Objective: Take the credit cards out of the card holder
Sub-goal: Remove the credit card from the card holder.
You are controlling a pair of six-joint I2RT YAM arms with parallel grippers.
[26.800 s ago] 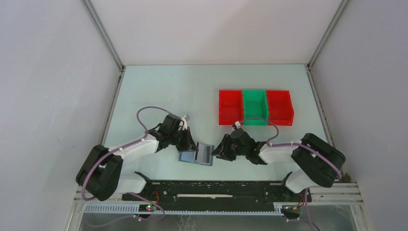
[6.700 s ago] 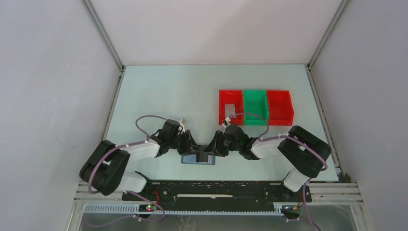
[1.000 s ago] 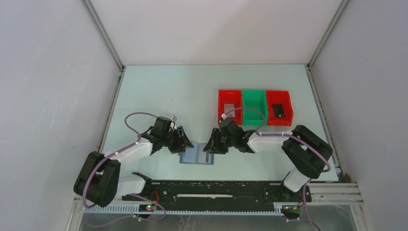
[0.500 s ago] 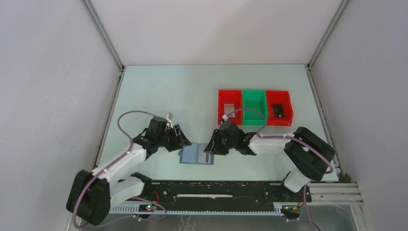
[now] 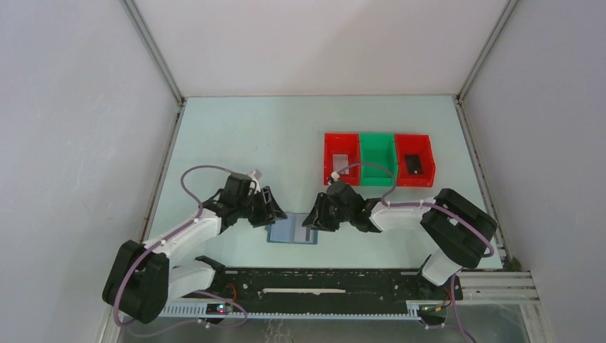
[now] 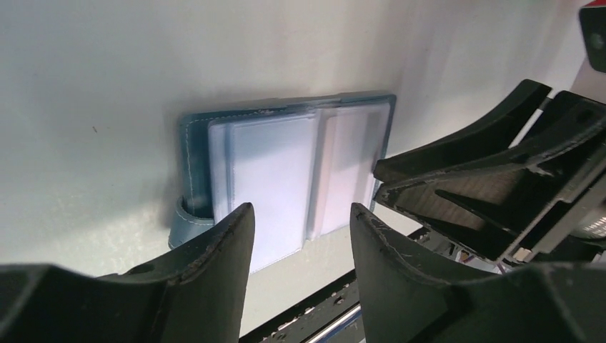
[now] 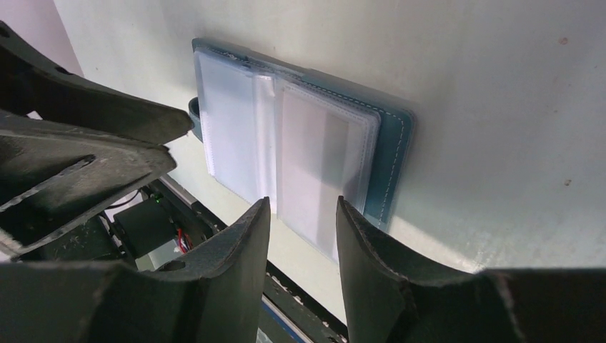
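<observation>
Since a few seconds ago a black card [image 5: 412, 162] has landed in the right red bin [image 5: 431, 168], joining the grey card [image 5: 341, 162] in the left red bin [image 5: 327, 171], so that is two out. Your left tool [image 5: 275, 210] and right tool [image 5: 311, 217] both gape empty beside the open card holder [image 5: 291, 231], lower centre on the worktop [image 5: 250, 143]. Only the wrist views show the clear sleeves [image 7: 236, 121], and one seems to hold a striped card [image 7: 325, 164].

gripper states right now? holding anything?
Left gripper: open, empty, by the card holder.
Right gripper: open, empty, at the holder's other side.
</observation>
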